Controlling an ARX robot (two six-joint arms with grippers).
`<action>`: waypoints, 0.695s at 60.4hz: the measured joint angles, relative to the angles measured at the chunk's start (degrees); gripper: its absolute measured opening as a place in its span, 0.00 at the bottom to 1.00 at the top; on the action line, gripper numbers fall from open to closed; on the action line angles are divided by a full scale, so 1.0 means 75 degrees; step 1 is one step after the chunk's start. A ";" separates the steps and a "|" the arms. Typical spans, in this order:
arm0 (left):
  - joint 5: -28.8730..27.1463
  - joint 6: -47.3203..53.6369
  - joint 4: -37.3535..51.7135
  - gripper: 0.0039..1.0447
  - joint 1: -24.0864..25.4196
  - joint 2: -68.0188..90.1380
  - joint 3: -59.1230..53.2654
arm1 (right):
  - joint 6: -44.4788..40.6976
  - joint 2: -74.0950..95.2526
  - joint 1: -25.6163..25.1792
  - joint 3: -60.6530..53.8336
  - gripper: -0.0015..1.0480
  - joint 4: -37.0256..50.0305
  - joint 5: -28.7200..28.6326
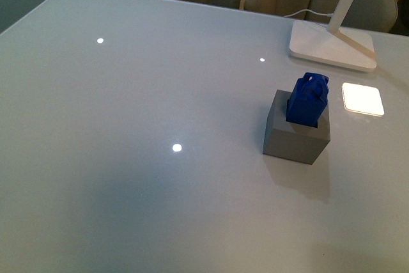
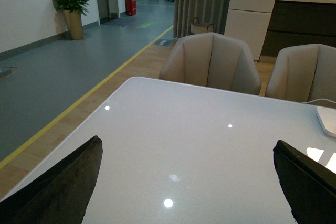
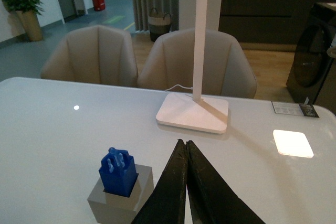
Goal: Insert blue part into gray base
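Blue part seated in gray base, arms clear.

Front view: the blue part [image 1: 307, 99] stands in the gray base [image 1: 296, 129], at about 3 o'clock on the table [image 1: 160, 177]; it looks tilted, so it may sit proud.
Left wrist view: left gripper [image 2: 184, 182] spread wide, empty.
Right wrist view: right gripper [image 3: 185, 153] clenched on nothing, high above the table, well clear of the base.

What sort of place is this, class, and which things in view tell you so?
Probably an office or showroom lounge, not a factory. Upholstered chairs stand at a glossy white table with a white desk lamp; beyond lie an open hallway with a potted plant and a yellow floor line.
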 joint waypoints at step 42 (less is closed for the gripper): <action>0.0000 0.0000 0.0000 0.93 0.0000 0.0000 0.0000 | 0.0000 -0.2576 0.0000 0.0000 0.02 -0.2620 -0.0003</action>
